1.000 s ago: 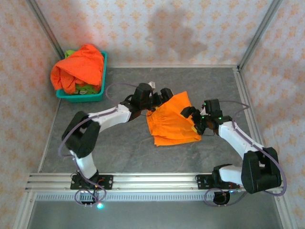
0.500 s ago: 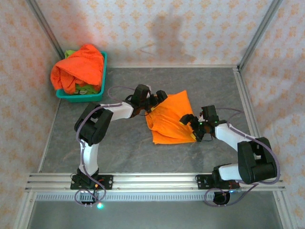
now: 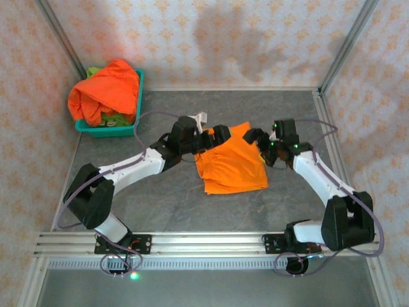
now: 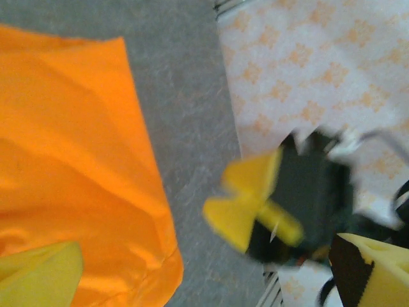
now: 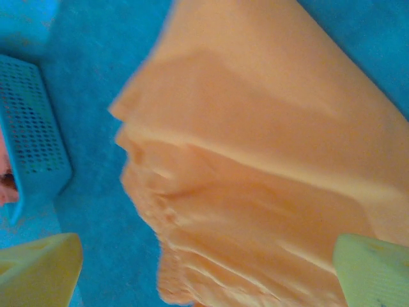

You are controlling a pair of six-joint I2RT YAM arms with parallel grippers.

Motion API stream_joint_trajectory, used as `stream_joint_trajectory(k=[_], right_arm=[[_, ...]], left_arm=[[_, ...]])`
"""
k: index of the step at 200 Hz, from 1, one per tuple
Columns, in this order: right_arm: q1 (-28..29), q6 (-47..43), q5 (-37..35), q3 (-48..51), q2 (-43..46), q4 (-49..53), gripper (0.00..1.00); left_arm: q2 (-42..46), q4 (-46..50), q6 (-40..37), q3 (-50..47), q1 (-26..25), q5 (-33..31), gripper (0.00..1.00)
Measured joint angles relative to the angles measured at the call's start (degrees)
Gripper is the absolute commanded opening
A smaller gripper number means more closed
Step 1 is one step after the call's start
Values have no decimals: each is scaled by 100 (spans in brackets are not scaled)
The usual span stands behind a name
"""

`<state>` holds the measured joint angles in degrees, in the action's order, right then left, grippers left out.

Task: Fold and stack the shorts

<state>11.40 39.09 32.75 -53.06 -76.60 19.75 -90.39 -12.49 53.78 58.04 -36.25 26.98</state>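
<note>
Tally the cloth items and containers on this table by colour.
Teal basket: 1
Orange shorts: 2 (one folded flat, one heaped in the basket)
Lime green shorts: 1, mostly buried
Total: 4

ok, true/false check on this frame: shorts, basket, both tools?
1. The orange shorts lie on the table between the left tool and the right tool. True.
2. The teal basket is empty. False: it holds an orange heap with green fabric at its far edge.
3. Both tools are open. True.
4. Green shorts are spread out mid-table. False: the green fabric sits in the basket; the garment mid-table is orange.
</note>
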Motion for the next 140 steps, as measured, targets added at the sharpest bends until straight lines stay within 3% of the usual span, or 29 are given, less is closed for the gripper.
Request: stream_joint_trajectory(k=[45,81,111,140], right_arm=[[0,-37,125,-1589,-1665,-39,99],[0,-66,308,-2312,-2787,-37,98],[-13,-350,282,-2420,-3108,157,98],[-90,-1198,-37,-2531,-3080,776,93]], left_arm=[[-710,-205,188,-809,-251,-103,100],[-761,-507,181,-1025,-442,-299,100],[-584,-632,127,-1287,-444,-463,100],[-280,-330,-61,-1353,-444,-608,100]])
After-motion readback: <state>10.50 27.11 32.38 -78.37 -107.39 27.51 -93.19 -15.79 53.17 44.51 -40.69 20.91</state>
